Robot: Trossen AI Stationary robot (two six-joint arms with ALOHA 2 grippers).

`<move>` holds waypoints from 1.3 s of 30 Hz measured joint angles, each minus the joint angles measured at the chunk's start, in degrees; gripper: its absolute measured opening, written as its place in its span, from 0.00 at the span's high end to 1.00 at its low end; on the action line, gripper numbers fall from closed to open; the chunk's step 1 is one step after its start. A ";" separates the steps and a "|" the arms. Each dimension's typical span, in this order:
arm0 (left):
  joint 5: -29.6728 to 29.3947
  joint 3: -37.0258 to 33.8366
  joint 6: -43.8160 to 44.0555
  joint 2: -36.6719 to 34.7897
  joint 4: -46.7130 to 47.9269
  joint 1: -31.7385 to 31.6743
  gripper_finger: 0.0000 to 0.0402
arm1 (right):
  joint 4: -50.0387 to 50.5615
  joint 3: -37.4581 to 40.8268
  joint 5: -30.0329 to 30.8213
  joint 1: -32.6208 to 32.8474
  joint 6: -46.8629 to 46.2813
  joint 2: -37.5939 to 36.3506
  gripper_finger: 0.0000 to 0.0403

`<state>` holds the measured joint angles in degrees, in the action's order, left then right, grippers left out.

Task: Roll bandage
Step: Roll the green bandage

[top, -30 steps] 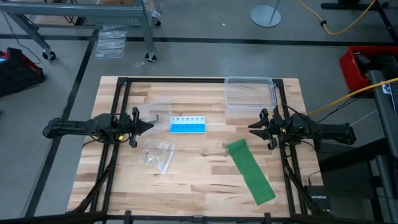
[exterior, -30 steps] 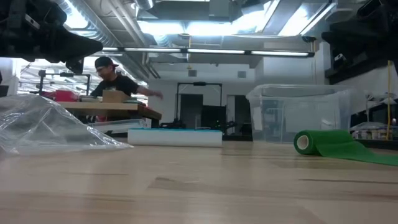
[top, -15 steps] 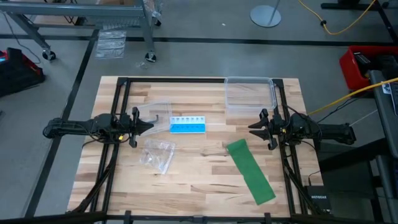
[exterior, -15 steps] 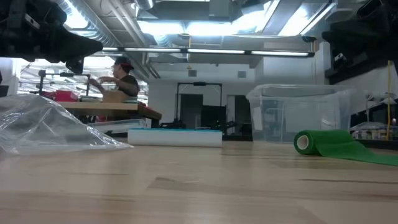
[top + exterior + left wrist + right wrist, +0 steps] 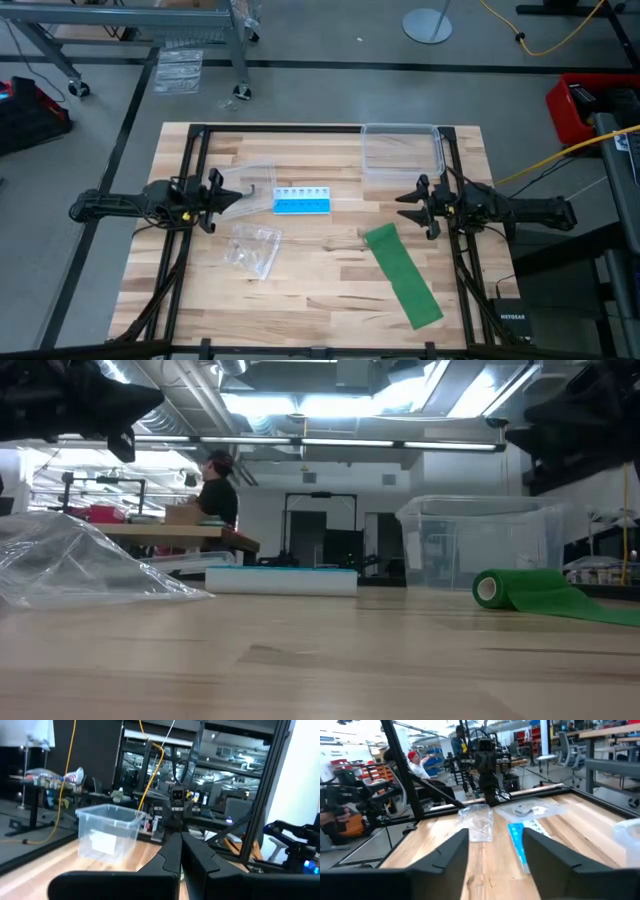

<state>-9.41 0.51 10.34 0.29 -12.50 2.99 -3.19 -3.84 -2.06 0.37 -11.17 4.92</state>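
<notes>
Two arms hang over the tabletop (image 5: 320,300), and neither touches anything. Nearest the lower edge of the high view lies the bandage (image 5: 402,276), a green strip running diagonally in the lower right of the frame, most of it flat on the wood. Its upper end, at the middle right, is already wound into a small roll; the low view shows that roll (image 5: 492,589) end-on with its hollow centre, and the loose tail trailing off to the right. So the rolling has only been started: by my reading a short turn or two is made and nearly the whole length is left to wind.

Further up, at the lower left of the frame, sits a small clear bag (image 5: 253,249). Above that, level with each other across the middle, are the grippers. The left gripper (image 5: 226,203) waits at the middle left with its jaws shut together, as its wrist view confirms. The right gripper (image 5: 405,208) hovers at the middle right, just above the rolled end, jaws standing apart and empty.

Between them lies a blue and white pill organizer (image 5: 301,201). Farthest, at the upper right, stands a clear plastic box (image 5: 401,150), which looks empty, though the view is faint.
</notes>
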 joint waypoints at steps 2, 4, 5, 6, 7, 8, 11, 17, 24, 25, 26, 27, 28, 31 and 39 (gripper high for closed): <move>0.02 0.01 1.93 0.99 0.31 0.06 0.99 | 0.05 0.00 -0.78 -0.01 -0.79 1.09 0.45; 0.01 0.02 3.70 2.55 0.26 0.06 0.99 | 0.22 0.00 -2.37 0.01 -0.89 2.42 0.42; 0.02 0.02 4.44 3.55 0.05 0.06 0.99 | 0.22 0.00 -3.07 0.01 -0.89 3.26 0.41; 0.01 0.01 5.20 4.67 -0.37 0.06 0.99 | 0.22 0.00 -3.63 0.01 -0.92 4.23 0.41; 0.02 0.00 5.91 5.93 -0.74 0.06 0.99 | 0.25 0.00 -3.95 0.01 -0.88 5.28 0.41; 0.02 0.00 6.79 7.15 -1.00 0.06 0.99 | 0.32 0.00 -4.17 0.01 -0.91 6.31 0.41; 0.02 0.02 8.75 11.37 -2.60 0.06 0.99 | 0.28 0.00 -5.07 0.01 -0.53 9.74 0.41; 0.02 0.00 9.21 19.63 -11.33 0.06 0.99 | 7.43 -4.48 -5.20 0.01 2.88 17.02 0.41; 0.02 0.01 9.82 28.03 -22.34 0.06 0.99 | 19.58 -14.98 -1.34 0.01 12.15 28.42 0.41; 0.02 0.02 10.60 29.07 -23.40 0.06 0.99 | 21.07 -16.32 -1.00 0.01 13.12 30.05 0.41; 0.03 0.02 11.94 30.01 -24.57 0.06 0.99 | 22.31 -17.50 -0.93 0.01 13.85 31.71 0.41; 0.02 0.02 13.38 30.83 -25.60 0.06 0.99 | 23.38 -18.59 -0.93 0.01 14.51 33.46 0.41; 0.00 0.02 14.90 31.66 -26.44 0.04 0.99 | 24.09 -19.58 -0.93 0.01 14.80 35.24 0.41; 0.01 0.02 16.82 33.37 -28.01 0.04 0.99 | 24.75 -21.45 -0.93 0.01 16.33 40.28 0.41; 0.02 0.04 14.44 35.18 -28.08 0.04 0.99 | 24.85 -23.53 -0.93 0.01 19.48 53.72 0.41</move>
<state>-9.39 0.56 24.78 35.46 -40.58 3.03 21.66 -27.37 -2.98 0.38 8.31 58.63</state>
